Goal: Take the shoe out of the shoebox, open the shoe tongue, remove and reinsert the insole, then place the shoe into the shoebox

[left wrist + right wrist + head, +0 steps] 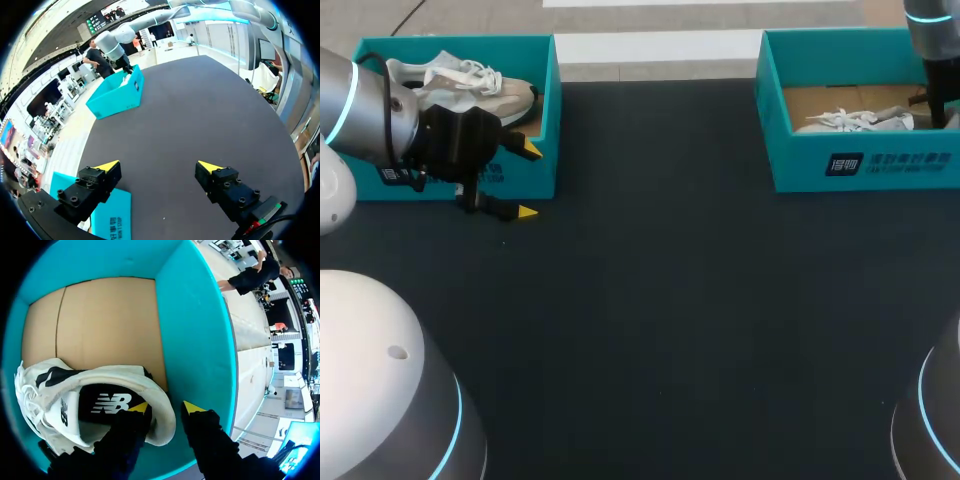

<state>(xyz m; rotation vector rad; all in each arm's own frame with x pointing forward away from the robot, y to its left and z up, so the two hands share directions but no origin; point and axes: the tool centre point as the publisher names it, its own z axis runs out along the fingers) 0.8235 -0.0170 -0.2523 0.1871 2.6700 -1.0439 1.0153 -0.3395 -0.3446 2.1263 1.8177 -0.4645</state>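
Down inside the right shoebox (200, 340) the white sneaker (65, 385) lies lengthwise, heel end at the right pincer (166, 407): released, w/ one finger inside the heel collar & one outside by the box wall. Left pincer (157, 165), also released, hangs well apart; right one's nearer.

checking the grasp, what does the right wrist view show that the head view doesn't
Only the right wrist view: the jaws of the right gripper straddling the heel of the white shoe, one inside over the dark insole. Only the head view: the left gripper, jaws open, by the left shoebox holding a second shoe. Both: the right shoebox with that white shoe inside.
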